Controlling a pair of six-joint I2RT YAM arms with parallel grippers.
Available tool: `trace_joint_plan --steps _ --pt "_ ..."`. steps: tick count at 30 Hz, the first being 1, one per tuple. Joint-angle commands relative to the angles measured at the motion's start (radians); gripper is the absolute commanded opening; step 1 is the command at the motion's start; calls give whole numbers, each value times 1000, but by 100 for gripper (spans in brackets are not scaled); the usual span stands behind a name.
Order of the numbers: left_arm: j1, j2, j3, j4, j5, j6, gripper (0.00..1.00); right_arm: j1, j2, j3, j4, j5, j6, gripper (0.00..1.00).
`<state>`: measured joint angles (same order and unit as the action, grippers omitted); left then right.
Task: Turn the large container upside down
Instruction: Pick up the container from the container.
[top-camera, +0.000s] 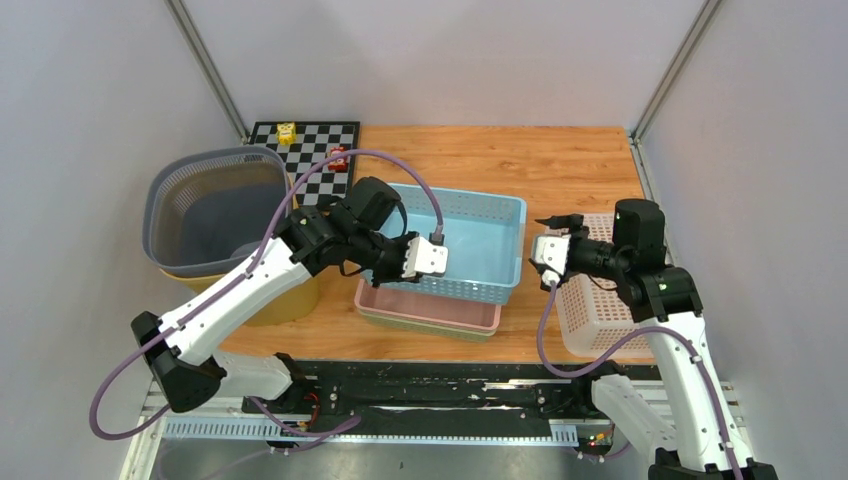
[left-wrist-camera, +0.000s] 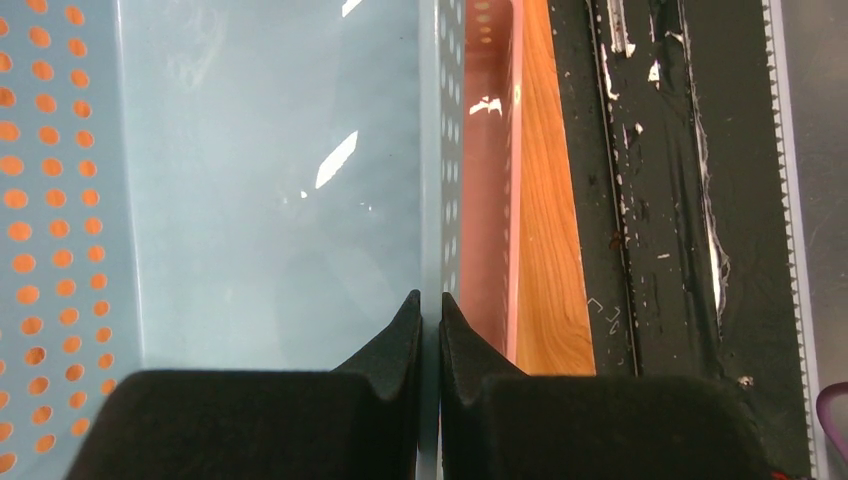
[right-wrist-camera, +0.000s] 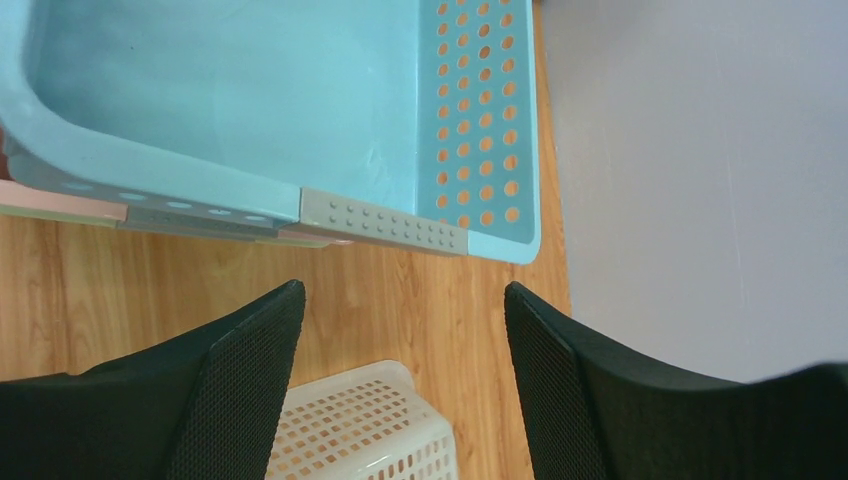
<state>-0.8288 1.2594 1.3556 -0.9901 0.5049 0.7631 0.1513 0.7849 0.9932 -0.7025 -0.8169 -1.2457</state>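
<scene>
- The left arm (top-camera: 235, 290) is white with black joints.
- The right arm (top-camera: 688, 345) looks the same.
- A purple cable (top-camera: 372, 153) runs along each arm.
- The right gripper (right-wrist-camera: 402, 292) has thick black fingers (right-wrist-camera: 250, 370) with tiny bumps.

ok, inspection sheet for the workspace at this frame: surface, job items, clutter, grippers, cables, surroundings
surface: wooden table, nothing spilled seen.
job's things: blue basket opening up, empty, held up above a pink basket.
clutter: grey basket stacked on a yellow tub at left; white basket at right; checkerboard mat at the back with a yellow toy and a red toy.
grippers: left gripper shut on the blue basket's near wall; right gripper open, beside the basket's right end, touching nothing.
cables: purple cable arcs over the left arm; second cable hangs by the right arm.
surroundings: grey walls; black base rail at the near edge.
</scene>
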Motion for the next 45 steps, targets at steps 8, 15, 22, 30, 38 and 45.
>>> trace_joint_plan --steps 8,15,22,30,38,45 --pt "59 92 153 -26 143 -62 0 42 21 30 59 28 -130 76" --pt "98 158 205 -62 227 -82 0 79 29 32 66 72 -200 70" --pt "117 216 262 -108 280 -76 0 122 49 36 78 140 -243 67" --pt "122 231 272 -130 310 -62 0 156 45 -15 133 207 -262 57" --pt "127 229 279 -130 321 -64 0 173 51 -22 120 210 -270 48" --pt "131 230 278 -124 332 -66 0 184 54 -44 123 227 -273 42"
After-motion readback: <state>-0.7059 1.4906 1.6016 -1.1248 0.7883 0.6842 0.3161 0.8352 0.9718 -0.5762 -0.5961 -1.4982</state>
